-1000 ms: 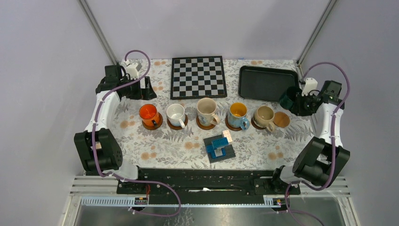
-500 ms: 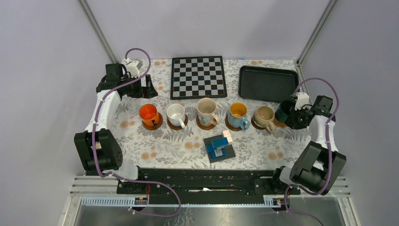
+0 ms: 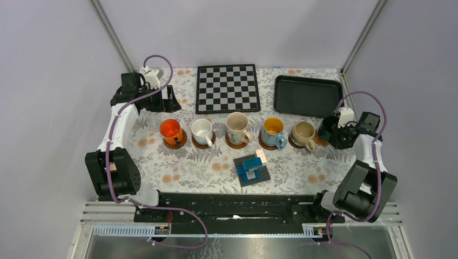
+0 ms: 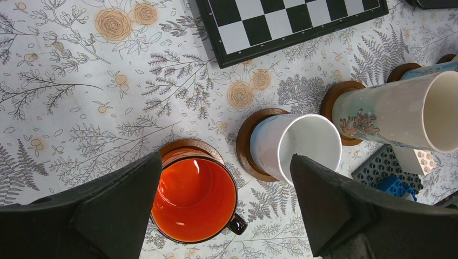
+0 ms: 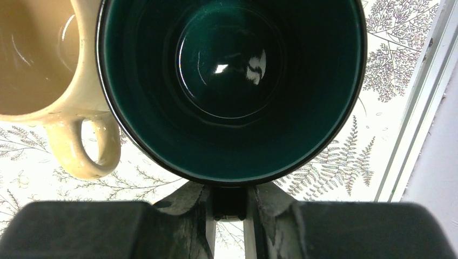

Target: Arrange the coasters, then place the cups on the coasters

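Five cups stand in a row on brown coasters: orange [image 3: 172,131], white [image 3: 201,130], patterned cream [image 3: 236,127], blue with a yellow inside [image 3: 273,129] and beige [image 3: 302,132]. My right gripper [image 3: 339,133] is shut on the handle of the dark green cup [image 3: 327,128], which is just right of the beige cup and over the last coaster [image 3: 322,142], mostly hidden. In the right wrist view the green cup [image 5: 229,81] fills the frame, its handle pinched in the gripper [image 5: 229,208]. My left gripper [image 4: 227,205] hangs open above the orange cup [image 4: 194,199] and white cup [image 4: 302,148].
A chessboard [image 3: 227,88] and a black tray [image 3: 308,95] lie at the back. A grey plate with blue blocks [image 3: 251,168] sits in front of the row. The enclosure's right wall frame [image 5: 416,108] is close beside the green cup.
My right arm has lowered the dark green cup towards the end coaster next to the beige cup. The left arm has barely moved.
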Robot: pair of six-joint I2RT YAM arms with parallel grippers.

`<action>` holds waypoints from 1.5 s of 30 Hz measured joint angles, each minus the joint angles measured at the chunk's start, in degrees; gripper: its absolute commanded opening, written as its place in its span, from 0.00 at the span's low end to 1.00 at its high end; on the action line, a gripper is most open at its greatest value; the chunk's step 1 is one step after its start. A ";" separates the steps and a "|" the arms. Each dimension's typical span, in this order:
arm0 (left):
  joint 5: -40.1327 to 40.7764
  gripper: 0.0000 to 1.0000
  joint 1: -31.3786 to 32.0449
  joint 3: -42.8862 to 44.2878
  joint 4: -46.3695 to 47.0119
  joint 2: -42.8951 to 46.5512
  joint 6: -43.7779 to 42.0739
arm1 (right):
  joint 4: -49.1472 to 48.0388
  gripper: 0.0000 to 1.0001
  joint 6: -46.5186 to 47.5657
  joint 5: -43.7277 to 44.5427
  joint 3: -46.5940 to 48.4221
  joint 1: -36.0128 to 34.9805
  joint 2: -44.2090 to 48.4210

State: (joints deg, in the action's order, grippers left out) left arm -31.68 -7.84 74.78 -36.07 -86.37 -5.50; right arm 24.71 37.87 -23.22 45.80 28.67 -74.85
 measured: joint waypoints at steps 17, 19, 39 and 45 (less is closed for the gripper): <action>0.48 0.99 0.04 0.00 0.02 0.00 0.00 | -2.32 0.04 -0.79 -0.02 -0.72 0.00 -4.35; 0.48 0.99 0.04 0.00 0.02 0.00 0.00 | -2.78 0.04 -0.96 -0.02 -0.76 0.00 -4.96; 0.63 0.99 0.46 0.00 0.00 0.00 0.00 | -6.45 0.16 -1.27 -0.90 -2.69 0.00 -6.05; 0.66 0.99 0.63 0.00 -0.02 0.00 0.00 | -6.78 0.21 -1.05 -0.98 -2.84 0.00 -6.05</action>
State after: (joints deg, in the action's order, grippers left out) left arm -31.03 -7.20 74.78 -36.10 -86.37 -5.50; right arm 17.93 36.82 -24.21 42.96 28.67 -80.90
